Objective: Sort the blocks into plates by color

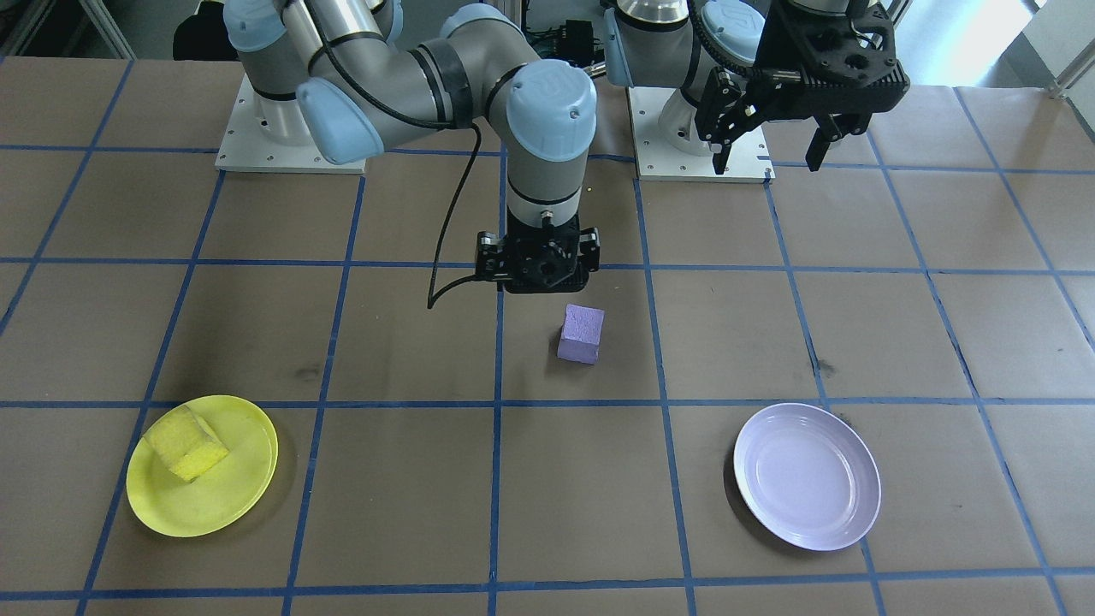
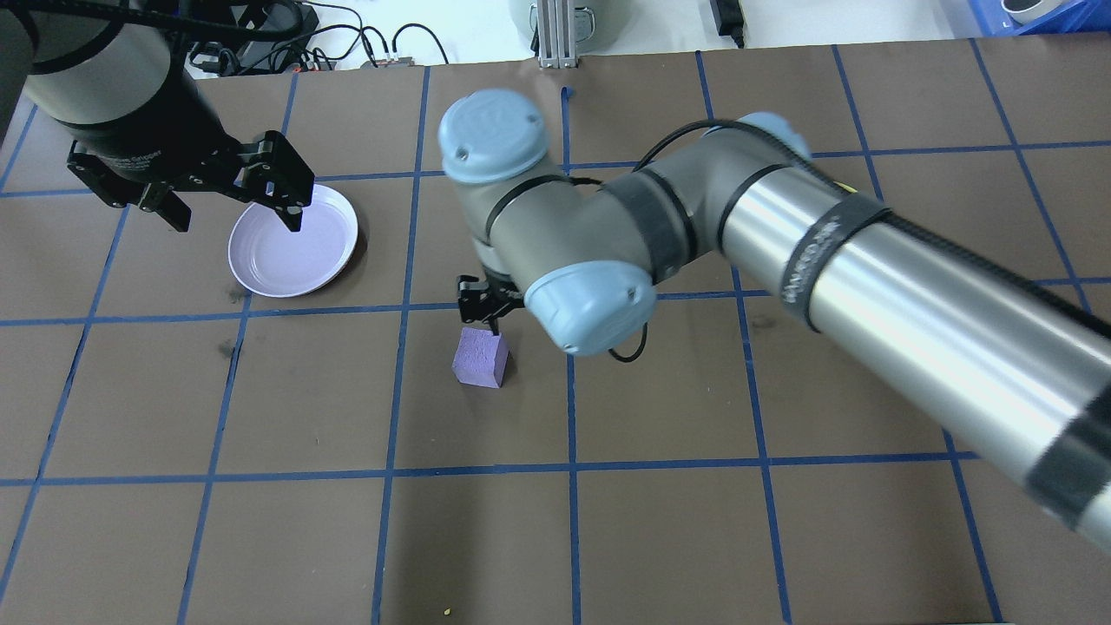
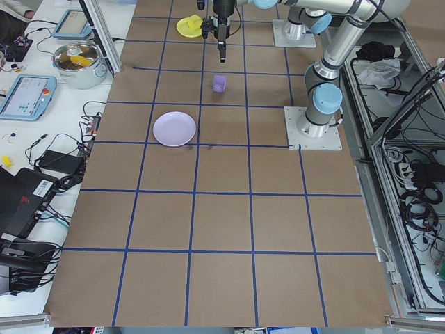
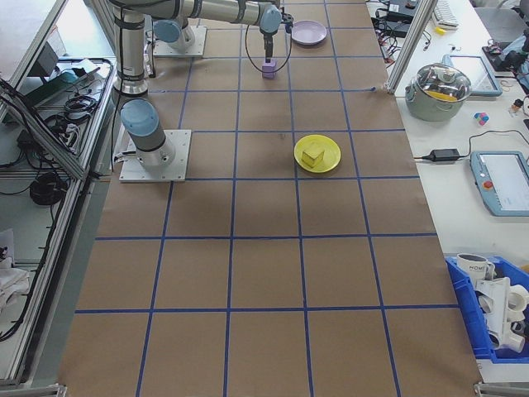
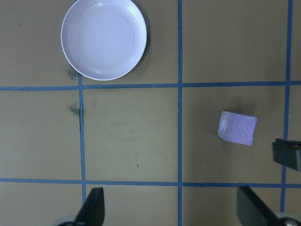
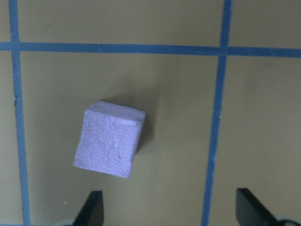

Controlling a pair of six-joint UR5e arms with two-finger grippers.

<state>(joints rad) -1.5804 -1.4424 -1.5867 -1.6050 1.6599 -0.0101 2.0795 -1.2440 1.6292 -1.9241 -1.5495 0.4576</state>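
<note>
Small lavender-purple foam cube [image 6: 110,140] sits left of centre in right wrist view, off-line from the right hand [image 6: 164,207], fingers spread, empty. Left hand [image 5: 169,207] open, farther.

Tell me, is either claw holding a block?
No. Both are open and empty. The right claw hangs over the purple block on the table; the left claw hangs apart.

Two blocks: one yellow block [image 1: 186,445], one purple block [image 1: 581,334]. Two plates: one yellow plate [image 1: 224,505], one lavender plate [image 1: 807,476].
</note>
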